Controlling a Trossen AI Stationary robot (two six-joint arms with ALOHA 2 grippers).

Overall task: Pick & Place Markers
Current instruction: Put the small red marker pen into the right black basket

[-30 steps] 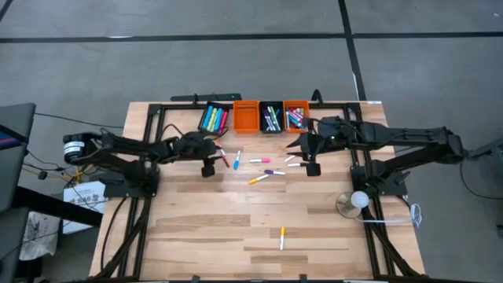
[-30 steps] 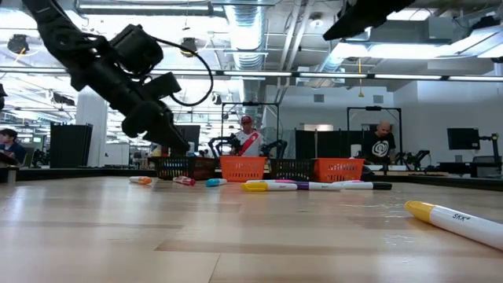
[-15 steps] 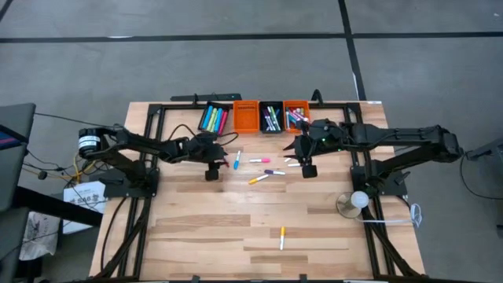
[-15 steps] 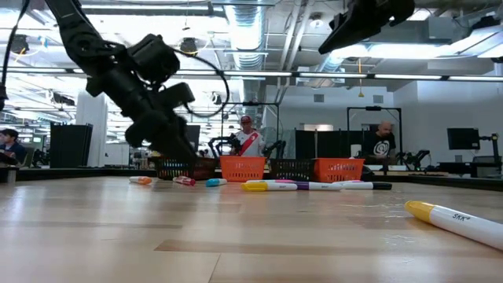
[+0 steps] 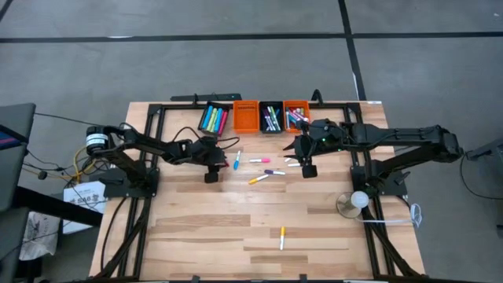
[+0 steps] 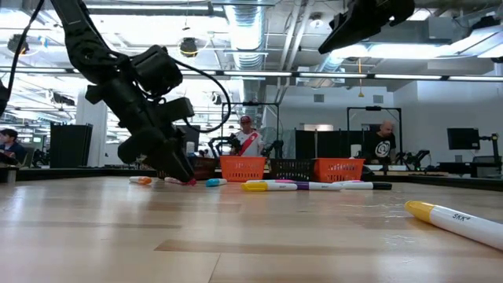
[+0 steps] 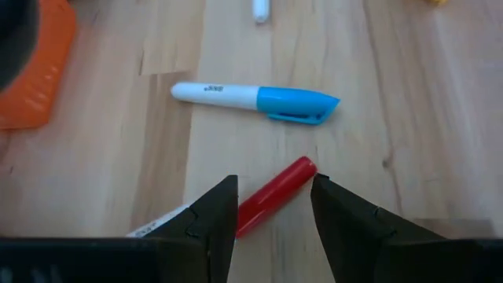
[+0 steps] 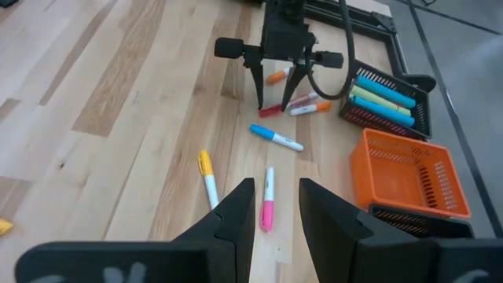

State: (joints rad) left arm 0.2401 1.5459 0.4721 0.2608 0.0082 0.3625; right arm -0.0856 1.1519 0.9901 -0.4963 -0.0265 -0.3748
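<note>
L gripper (image 7: 273,206) low over the worktop (image 5: 236,220), fingers (image 7: 208,216) apart and straddling a red-capped marker (image 7: 275,192) lying flat on the wood; pads on either side of it, contact not certain, marker not lifted. Low view shows same gripper (image 6: 174,167) tip down at the worktop surface, near the far edge. Blue-capped marker (image 7: 255,98) lies just beyond the red one, apart from it.

R gripper (image 8: 273,211) up in the air above the loose markers, fingers (image 8: 236,212) narrowly apart, nothing between them. Its wrist cam looks across at the L gripper (image 8: 275,90) planted at the red marker.

Loose markers mid-worktop toward far edge: pink (image 8: 267,206), yellow (image 8: 207,177), blue (image 8: 277,137), plus orange ones (image 8: 277,76) by the L fingers. One yellow marker (image 5: 282,236) alone, toward near edge, well apart from the rest.

Bins in a row at far edge: black bin (image 5: 212,118) w/ several markers, orange bin (image 5: 246,115), black bin w/ markers (image 5: 271,118), orange bin w/ markers (image 5: 295,115).

People (image 6: 247,140) in the room behind.
</note>
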